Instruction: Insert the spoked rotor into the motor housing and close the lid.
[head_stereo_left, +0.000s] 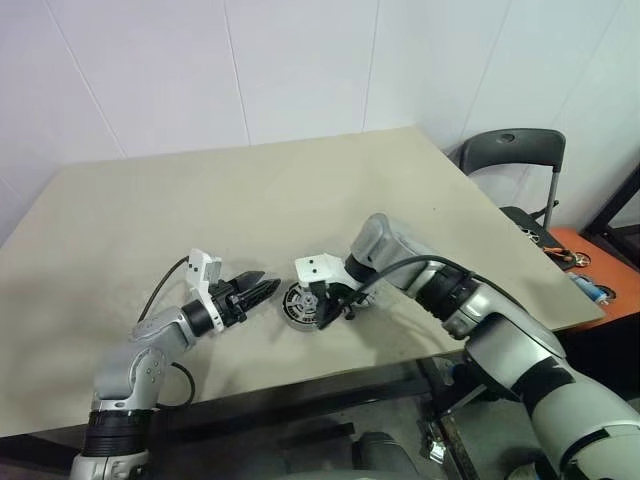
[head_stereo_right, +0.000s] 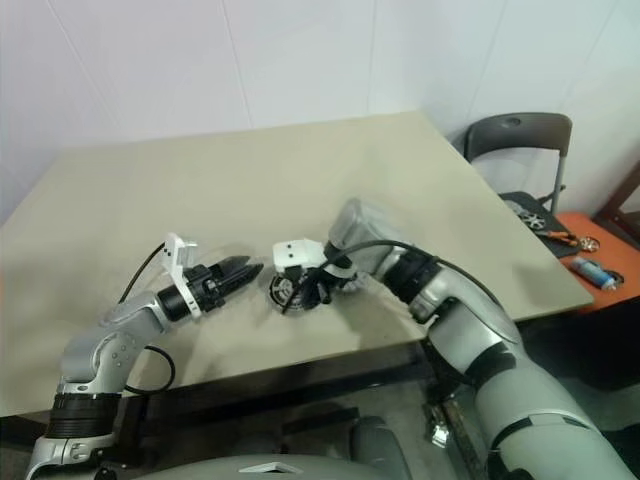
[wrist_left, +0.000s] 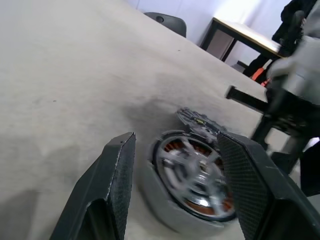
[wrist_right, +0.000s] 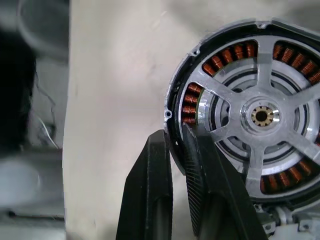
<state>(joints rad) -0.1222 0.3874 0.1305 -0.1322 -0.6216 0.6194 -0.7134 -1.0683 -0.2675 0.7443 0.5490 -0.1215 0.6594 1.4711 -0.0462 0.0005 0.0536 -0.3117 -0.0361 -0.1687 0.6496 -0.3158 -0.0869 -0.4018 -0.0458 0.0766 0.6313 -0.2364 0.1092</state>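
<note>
The motor housing (wrist_right: 250, 117) sits on the beige table (head_stereo_left: 250, 200) near the front edge, between the two grippers, with the spoked rotor (wrist_left: 197, 170) seated inside it: silver spokes and hub lie over the ring of copper windings. The right gripper (wrist_right: 175, 150) points down at the housing's rim, its black fingers pressed nearly together, their tips against the dark rim; whether they pinch the rim I cannot tell. The left gripper (head_stereo_left: 262, 289) lies level just beside the housing on the other side, its fingers (wrist_left: 117, 165) spread about halfway and apart from it, holding nothing. The left wrist view adds what the head views hide: the grey toothed lid (wrist_left: 197, 121) lying flat on the table just behind the housing. Behind the housing the tabletop stretches broad and bare to the white wall; a dark folding chair (head_stereo_left: 515, 160) and an orange side table (head_stereo_left: 585, 260) stand off the table's right edge.
</note>
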